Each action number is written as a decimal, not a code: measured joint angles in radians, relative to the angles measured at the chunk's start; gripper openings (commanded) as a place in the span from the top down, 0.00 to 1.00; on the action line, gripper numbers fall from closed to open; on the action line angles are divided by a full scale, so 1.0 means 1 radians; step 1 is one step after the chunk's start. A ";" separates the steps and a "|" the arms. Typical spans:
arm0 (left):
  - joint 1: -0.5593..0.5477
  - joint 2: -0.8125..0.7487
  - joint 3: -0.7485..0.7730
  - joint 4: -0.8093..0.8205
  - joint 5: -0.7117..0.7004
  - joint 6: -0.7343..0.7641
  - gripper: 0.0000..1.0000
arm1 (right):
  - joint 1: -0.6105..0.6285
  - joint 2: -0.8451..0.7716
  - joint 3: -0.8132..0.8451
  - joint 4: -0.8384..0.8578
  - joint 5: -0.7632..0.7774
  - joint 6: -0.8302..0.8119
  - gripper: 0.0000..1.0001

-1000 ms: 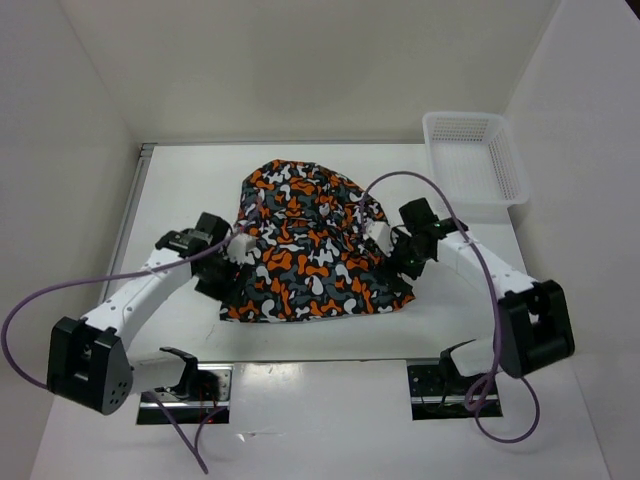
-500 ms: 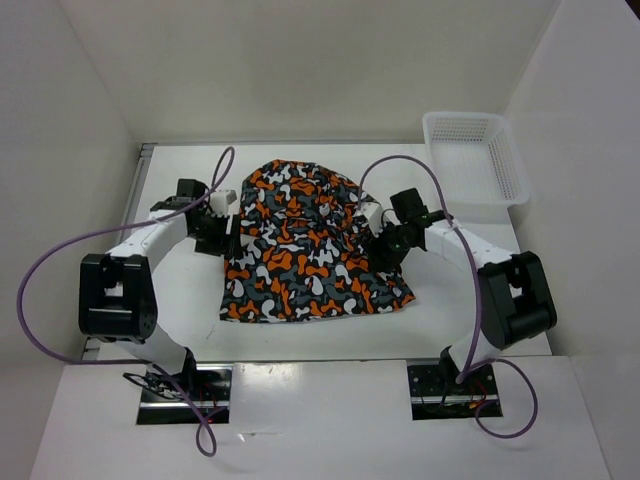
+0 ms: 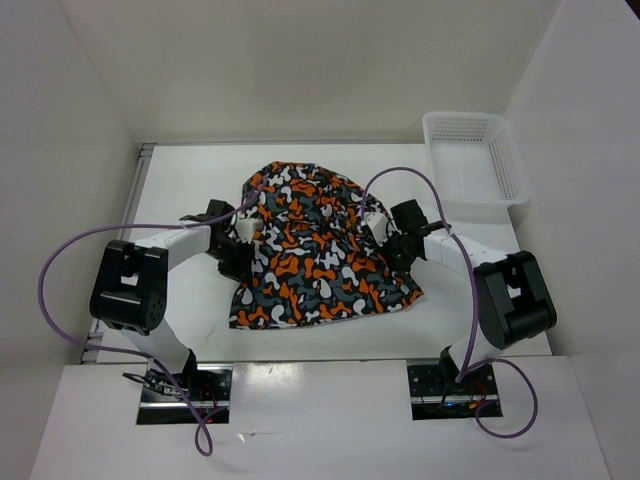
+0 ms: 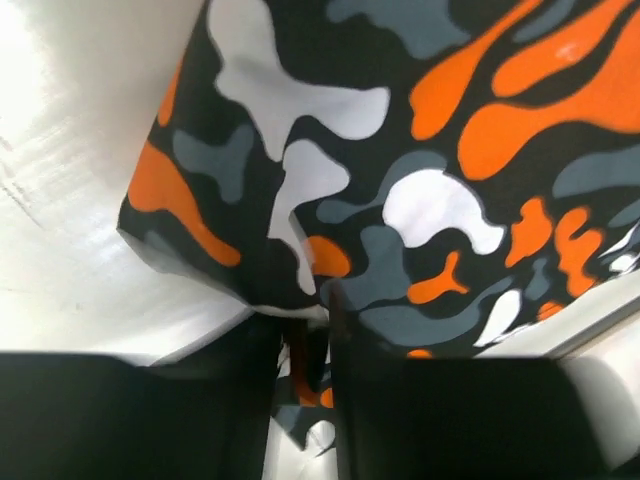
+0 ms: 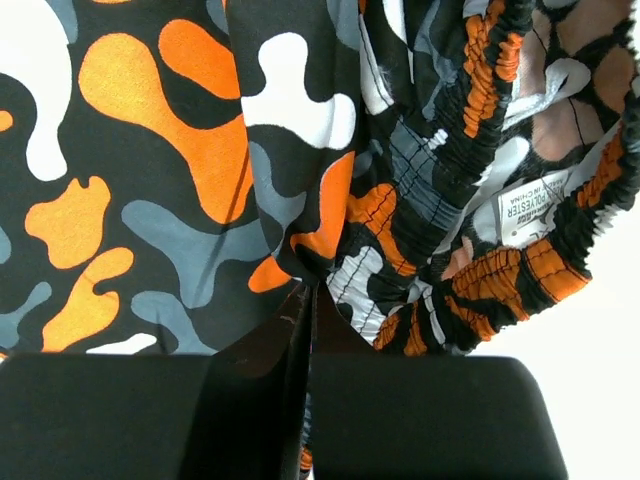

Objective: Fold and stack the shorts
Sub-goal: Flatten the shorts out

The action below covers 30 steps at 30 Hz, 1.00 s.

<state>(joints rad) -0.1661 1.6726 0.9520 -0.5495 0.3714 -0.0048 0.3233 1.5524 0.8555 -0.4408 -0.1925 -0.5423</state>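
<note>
The shorts (image 3: 315,245), printed with orange, black, white and grey blobs, lie spread on the white table (image 3: 180,190) in the top view. My left gripper (image 3: 243,243) sits at their left edge, shut on a fold of the cloth; in the left wrist view the shorts (image 4: 400,150) run down between the dark fingers (image 4: 400,400). My right gripper (image 3: 385,235) is at the right edge, shut on the shorts (image 5: 180,180) beside the gathered elastic waistband (image 5: 480,90) with its white label (image 5: 530,208). The grip points themselves are hidden in the top view.
A white mesh basket (image 3: 475,155) stands at the table's back right corner. White walls close in the table at the back and on both sides. Purple cables (image 3: 60,260) loop off both arms.
Both grippers have closed on the shorts' side edges. The left gripper moved in and slightly toward me onto the left edge, and the cloth has shifted and bunched a little there.
</note>
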 measured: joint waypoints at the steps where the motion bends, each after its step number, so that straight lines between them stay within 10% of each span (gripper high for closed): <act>1: -0.003 0.001 -0.006 -0.001 0.002 0.003 1.00 | 0.000 -0.003 0.000 -0.001 0.005 -0.002 1.00; 12: 0.103 -0.051 -0.002 -0.108 -0.082 -0.003 0.96 | -0.055 -0.043 0.020 -0.102 -0.044 -0.017 0.96; 15: 0.089 -0.110 -0.031 -0.139 -0.092 -0.001 0.69 | -0.055 -0.048 0.010 -0.116 -0.050 -0.019 0.38; 17: 0.074 -0.129 -0.035 -0.159 -0.089 0.001 0.59 | -0.058 -0.051 0.010 -0.138 -0.053 -0.024 0.30; 24: 0.082 -0.141 0.022 -0.200 -0.029 0.003 0.30 | -0.060 -0.059 0.186 -0.200 -0.138 0.033 0.25; 30: 0.157 -0.091 0.257 -0.056 0.045 0.001 0.27 | 0.039 -0.051 0.351 -0.026 -0.144 0.185 0.25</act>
<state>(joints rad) -0.0090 1.5814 1.2091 -0.6056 0.4164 -0.0040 0.3626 1.5013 1.2060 -0.4671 -0.3363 -0.3573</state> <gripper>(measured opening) 0.733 0.750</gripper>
